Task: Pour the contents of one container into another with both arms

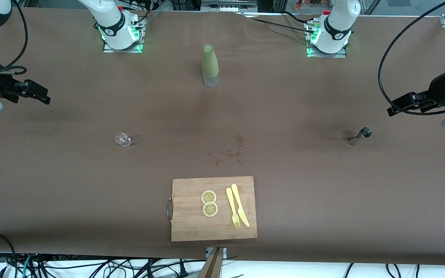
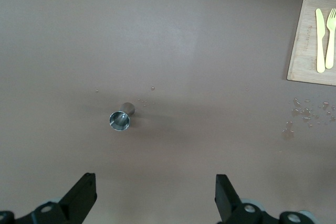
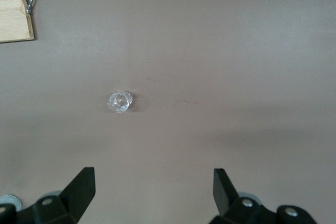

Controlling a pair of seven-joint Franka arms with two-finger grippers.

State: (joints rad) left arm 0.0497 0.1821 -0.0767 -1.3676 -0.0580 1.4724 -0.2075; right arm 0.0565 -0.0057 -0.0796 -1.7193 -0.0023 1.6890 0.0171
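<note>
at the table's ends both grippers hang open: left gripper (image 1: 394, 109) near the steel cup (image 1: 364, 133), right gripper (image 1: 41, 96) near the glass (image 1: 122, 139).

No words, numbers or labels readable anywhere. Small dark mark on each white arm base (image 1: 117, 29), too tiny to read.

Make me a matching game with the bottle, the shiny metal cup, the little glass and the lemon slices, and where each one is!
1 green bottle
2 metal cup
3 small glass
4 lemon slices

A on the cutting board
B toward the right arm's end of the table
C between the two arm bases
D toward the left arm's end of the table

Pairs: 1-C, 2-D, 3-B, 4-A
</note>
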